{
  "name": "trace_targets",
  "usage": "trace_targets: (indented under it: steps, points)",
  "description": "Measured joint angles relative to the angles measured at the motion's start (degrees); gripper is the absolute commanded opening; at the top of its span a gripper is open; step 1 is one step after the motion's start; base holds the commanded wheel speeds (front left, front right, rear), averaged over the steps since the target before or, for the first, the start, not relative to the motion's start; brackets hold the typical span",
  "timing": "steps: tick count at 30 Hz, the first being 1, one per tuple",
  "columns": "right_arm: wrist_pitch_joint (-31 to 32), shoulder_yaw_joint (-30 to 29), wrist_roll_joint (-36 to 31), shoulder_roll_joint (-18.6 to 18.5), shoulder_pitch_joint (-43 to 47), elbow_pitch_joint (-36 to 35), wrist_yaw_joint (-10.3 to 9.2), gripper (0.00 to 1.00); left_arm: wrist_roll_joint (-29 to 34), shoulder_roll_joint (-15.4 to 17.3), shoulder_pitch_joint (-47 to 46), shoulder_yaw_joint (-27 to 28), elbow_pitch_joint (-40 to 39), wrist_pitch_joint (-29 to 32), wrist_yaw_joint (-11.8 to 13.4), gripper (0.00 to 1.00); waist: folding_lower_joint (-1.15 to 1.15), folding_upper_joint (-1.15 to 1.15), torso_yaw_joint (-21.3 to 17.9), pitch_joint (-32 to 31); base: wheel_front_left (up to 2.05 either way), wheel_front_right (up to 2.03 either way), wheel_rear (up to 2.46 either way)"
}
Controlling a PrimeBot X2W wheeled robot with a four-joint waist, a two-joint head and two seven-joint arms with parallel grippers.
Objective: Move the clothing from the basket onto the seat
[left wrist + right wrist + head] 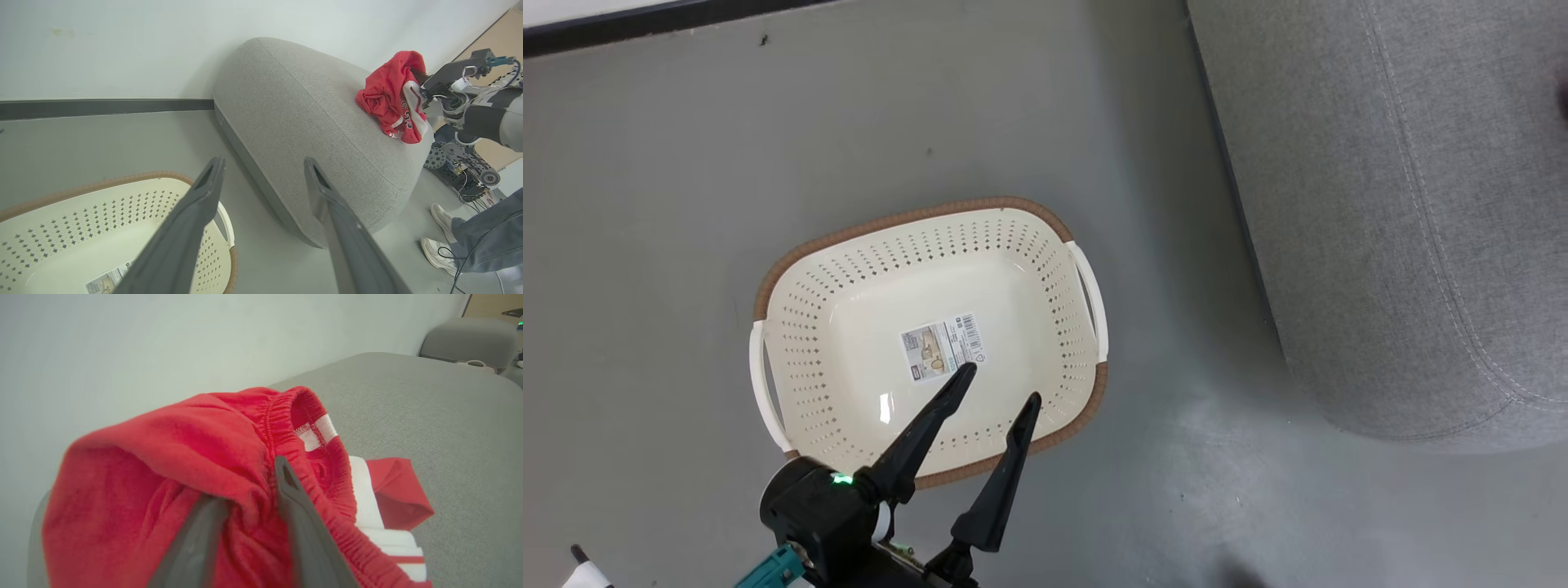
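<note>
A cream basket (915, 245) is seen on the grey floor (686, 163), just beside the large grey seat (1380, 204). A paper label (942, 347) lies on the basket's bottom. The left end effector (1001, 382) is held above the basket's edge on the near side. Its two dark fingers are spread wide apart, with nothing gripped between them. The red clothing (388, 94) is bunched on top of the seat, near one rounded end; white stripe trim and an elastic waistband are shown. The right end effector (247, 479) is about half open and opening around a fold of that clothing, with fabric between its fingers. A person's pale shoes (443, 218) and a trouser leg (486, 241) are seen on the floor past that end of the seat.
</note>
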Motion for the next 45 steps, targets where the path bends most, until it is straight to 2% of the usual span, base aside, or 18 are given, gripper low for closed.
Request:
trace_targets:
  steps: [7, 10, 15, 24, 27, 29, 36, 45]
  points:
    - [0.0, 1.42, -3.35, 0.54, 1.99, -2.6, 0.64, 1.0, -0.56, -1.68, -0.05, 0.26, 2.27, -1.45, -0.15, 1.0, 0.0, -0.01, -0.03, -2.72, 0.0, 0.0, 0.0]
    - [0.01, 1.6, -4.39, 0.65, 4.39, -3.81, 1.66, 1.0, -0.93, -2.36, -0.09, 0.37, 3.34, -2.03, -0.19, 1.0, 0.0, -0.01, -0.1, -4.27, 0.0, 0.0, 0.0]
    - [0.0, 2.12, -6.8, 0.86, 9.23, -8.6, 2.2, 1.0, -1.85, -3.0, -0.03, 1.13, 5.73, -3.37, -0.47, 1.0, -0.01, -0.01, -0.22, -7.31, 0.0, 0.0, 0.0]
    - [0.01, 5.38, -11.28, 6.28, 20.82, -20.13, 3.63, 1.0, -4.6, -3.72, 1.85, 4.16, 11.31, -5.05, -0.04, 1.0, -0.01, -0.02, -0.18, -13.86, 0.0, 0.0, 0.0]
    - [0.01, 6.21, -12.0, 7.47, 23.6, -22.08, 3.64, 1.0, -5.02, -4.12, 2.4, 5.09, 12.57, -5.41, 0.24, 1.0, -0.01, -0.02, -0.02, -15.43, 0.0, 0.0, 0.0]
    - [0.01, 6.89, -12.06, 8.01, 25.55, -22.64, 4.54, 1.0, -5.33, -4.46, 2.82, 5.63, 13.92, -5.54, 0.45, 1.0, -0.01, -0.02, 0.24, -16.99, 0.0, 0.0, 0.0]
    - [0.01, 8.34, -12.37, 9.51, 31.47, -24.27, 5.53, 1.0, -5.82, -5.22, 3.88, 7.31, 17.93, -6.01, 1.47, 1.0, -0.01, -0.02, 2.15, -22.07, 0.0, 0.0, 0.0]
    - [0.01, 10.95, -15.25, 10.94, 39.56, -28.29, 6.14, 1.0, -8.43, -5.57, 5.22, 11.63, 21.5, -6.49, 2.46, 1.0, 0.0, -0.02, 6.88, -26.68, 0.0, 0.0, 0.0]
